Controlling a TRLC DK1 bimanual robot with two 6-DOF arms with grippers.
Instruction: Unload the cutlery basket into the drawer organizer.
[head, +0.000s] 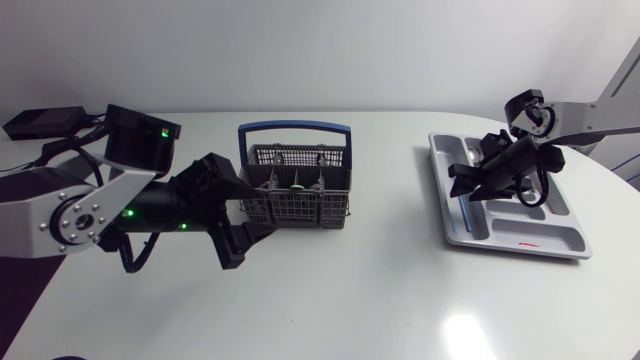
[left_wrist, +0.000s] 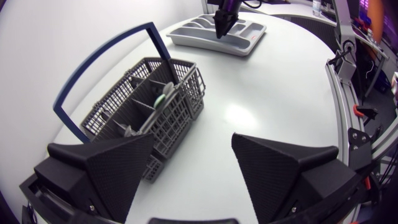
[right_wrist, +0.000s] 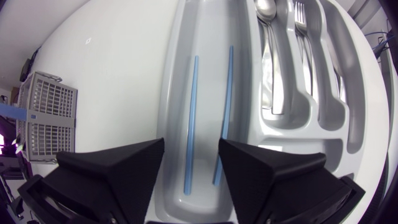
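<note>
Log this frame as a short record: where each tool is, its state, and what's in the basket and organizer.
left tool: open, beside the cutlery basket, holding nothing
right tool: open, over the long compartment of the drawer organizer, holding nothing
cutlery basket: upright, some utensils inside
drawer organizer: two blue sticks in the long compartment; spoon and fork in neighbouring slots

The cutlery basket (head: 300, 207) is parked around the table (head: 380, 300) middle, drawer organizer (head: 500, 236) well to its right, two sticks (right_wrist: 191, 124) laid inside.
</note>
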